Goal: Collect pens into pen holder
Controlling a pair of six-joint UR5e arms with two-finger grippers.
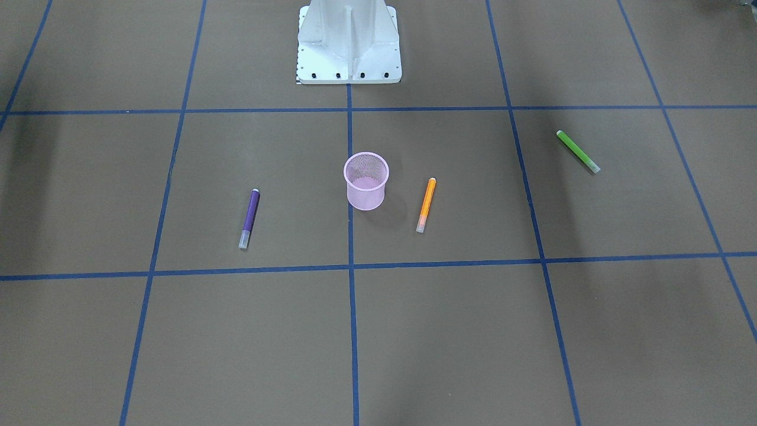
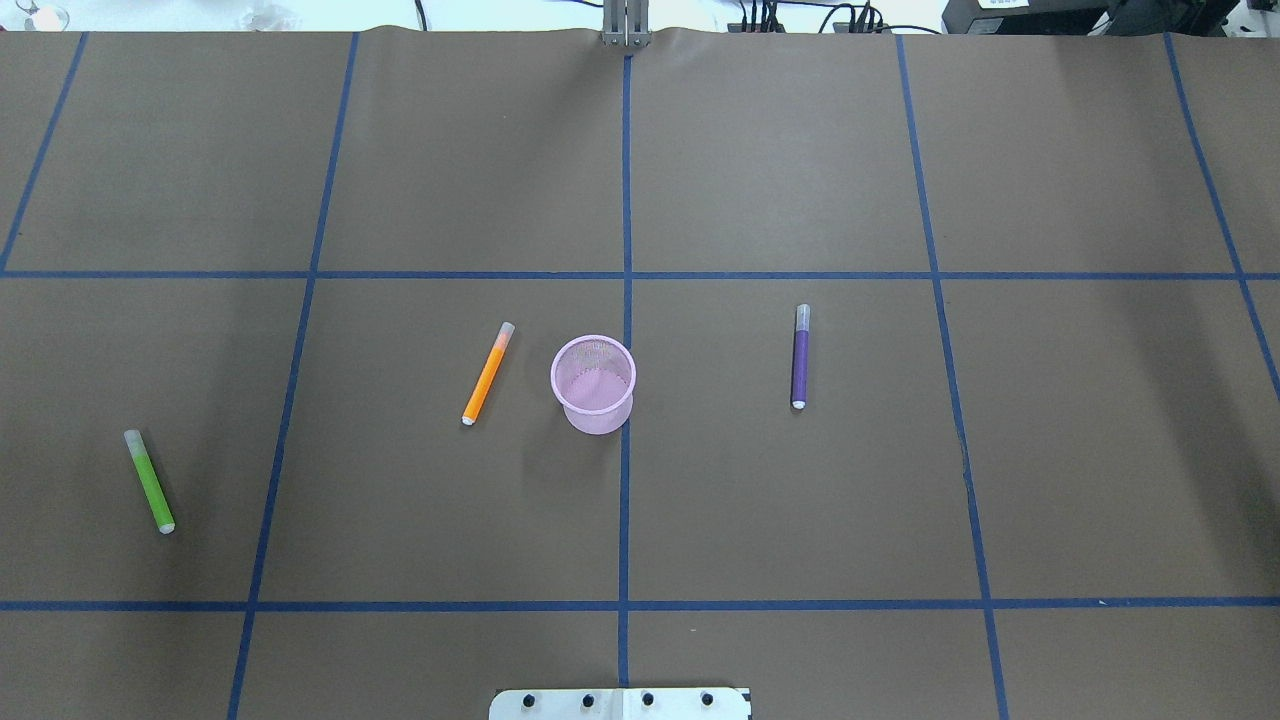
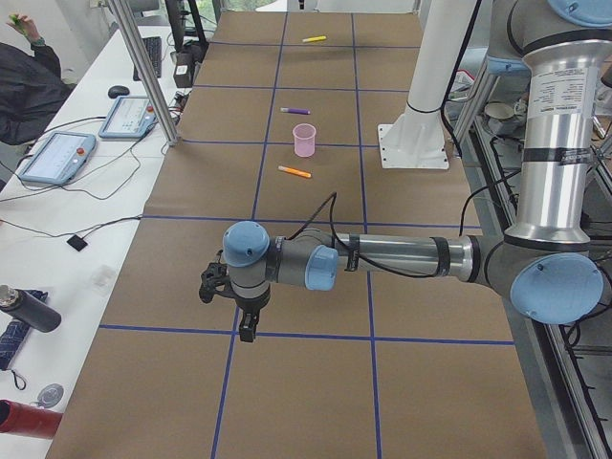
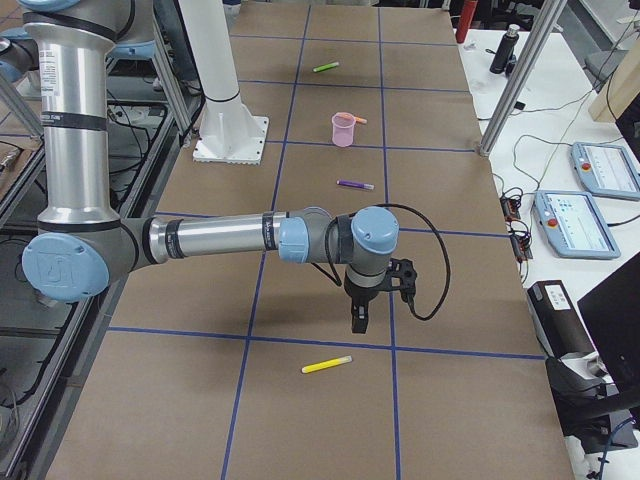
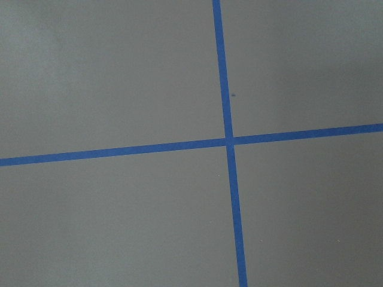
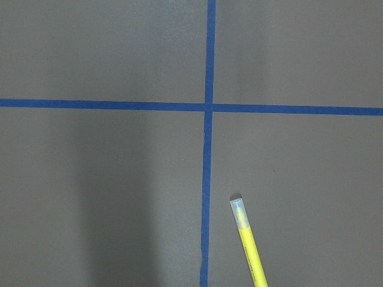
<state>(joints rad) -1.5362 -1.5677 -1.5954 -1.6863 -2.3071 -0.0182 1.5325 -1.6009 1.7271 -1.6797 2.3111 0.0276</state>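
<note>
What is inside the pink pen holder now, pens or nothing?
Empty: the overhead view shows only bare bottom inside the upright pen holder.

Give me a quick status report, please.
Left gripper and right gripper above table, state unreadable. Cup upright, no pens inside. Pens lying loose: purple, orange, green, yellow.

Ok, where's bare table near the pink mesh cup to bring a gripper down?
Widest bare patch: between the pink wire-mesh cup and the slim purple pen. Bare too from the cup toward the robot's base plate. Tightest: the slim orange pen lies close beside the cup.

Pen holder (image 2: 593, 385) between two pens (image 2: 488, 373)
</note>
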